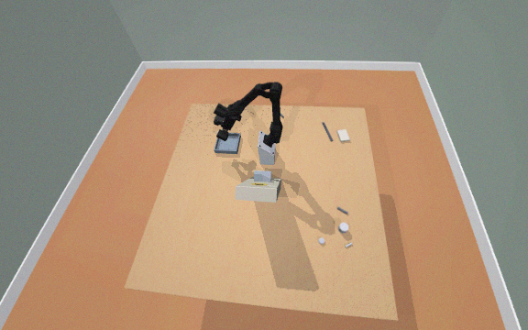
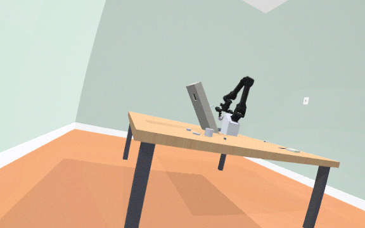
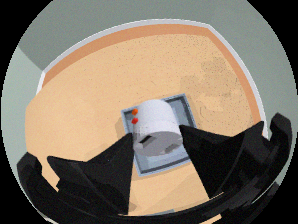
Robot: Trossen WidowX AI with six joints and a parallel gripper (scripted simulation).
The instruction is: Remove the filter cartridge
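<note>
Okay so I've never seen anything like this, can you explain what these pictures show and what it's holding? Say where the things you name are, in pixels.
It's one black robot arm on a tabletop [image 1: 191,257] [image 2: 170,136]. The first picture looks down from high up; the second looks from beside the table; the third comes from the arm's wrist, past its own fingers. That gripper [image 1: 222,127] [image 2: 219,114] [image 3: 156,133] is closed on a pale round cartridge [image 3: 156,116], seen above a blue-gray tray [image 1: 227,152] [image 3: 191,111]. On the table also stand a leaning service panel [image 1: 256,192] [image 2: 205,107] and small loose pieces, among them a short round can [image 1: 344,226] [image 2: 209,132].
</note>
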